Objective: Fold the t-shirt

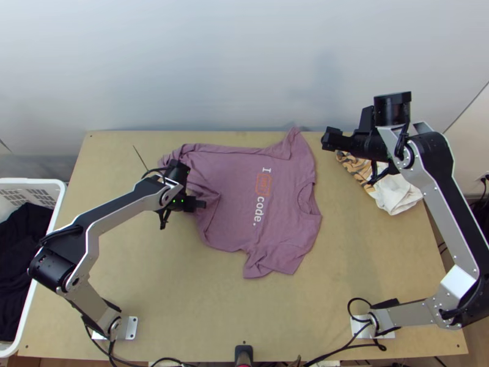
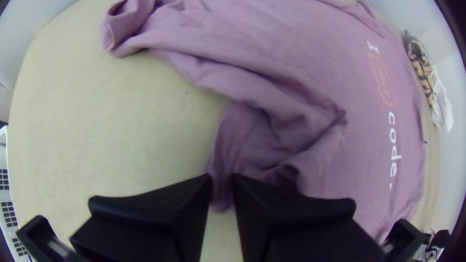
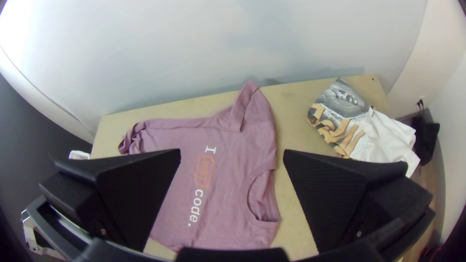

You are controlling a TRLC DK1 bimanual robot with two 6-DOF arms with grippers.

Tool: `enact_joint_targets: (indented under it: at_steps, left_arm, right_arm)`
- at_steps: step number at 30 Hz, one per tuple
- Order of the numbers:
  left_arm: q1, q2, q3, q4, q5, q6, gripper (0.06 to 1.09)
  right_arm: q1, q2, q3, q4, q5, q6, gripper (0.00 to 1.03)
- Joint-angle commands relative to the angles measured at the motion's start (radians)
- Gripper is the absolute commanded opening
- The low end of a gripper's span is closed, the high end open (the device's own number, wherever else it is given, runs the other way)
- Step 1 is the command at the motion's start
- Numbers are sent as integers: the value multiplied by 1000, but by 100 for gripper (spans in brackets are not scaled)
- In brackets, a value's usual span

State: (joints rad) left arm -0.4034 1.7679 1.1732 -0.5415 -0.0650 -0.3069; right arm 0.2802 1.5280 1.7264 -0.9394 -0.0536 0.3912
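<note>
Mauve t-shirt (image 1: 235, 177): light, limp, creases readily

Spread mid-table, neck to the right, hem crumpled at left. Left gripper (image 2: 223, 180), nearly closed, pinches bunched hem cloth; right gripper (image 3: 232, 151) gapes wide, empty. Judged best held at hem corners and shoulders.

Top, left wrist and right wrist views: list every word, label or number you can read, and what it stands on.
"I": on the t-shirt.
"code.": on the same t-shirt.
Boxed orange word between them: too blurred to read.
Printed white cloth: any lettering too small to read.
</note>
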Motion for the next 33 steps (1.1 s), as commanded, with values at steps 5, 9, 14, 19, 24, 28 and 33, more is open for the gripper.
enact_joint_targets:
  at_steps: [5,9,14,19,24,28,33]
  left_arm:
    - [-32,-177,-127,-49,-1,52,10]
    - [15,-334,-187,-189,10,86,10]
    - [98,-536,-242,-374,70,155,10]
    - [144,-667,-264,-526,70,247,10]
    - [160,-786,-271,-692,74,350,10]
    - [158,-912,-288,-804,122,425,10]
    - [187,-1004,-333,-844,125,488,10]
  right_arm:
    - [1,-9,2,-1,1,1,98]
    - [8,-19,-7,-1,1,1,98]
    - [30,-31,-22,-1,1,0,98]
    - [57,-37,-21,1,1,0,98]
    - [74,-55,-34,-1,1,-3,98]
    - [94,-75,-65,-4,1,-11,98]
    - [114,-100,-102,-6,1,-14,98]
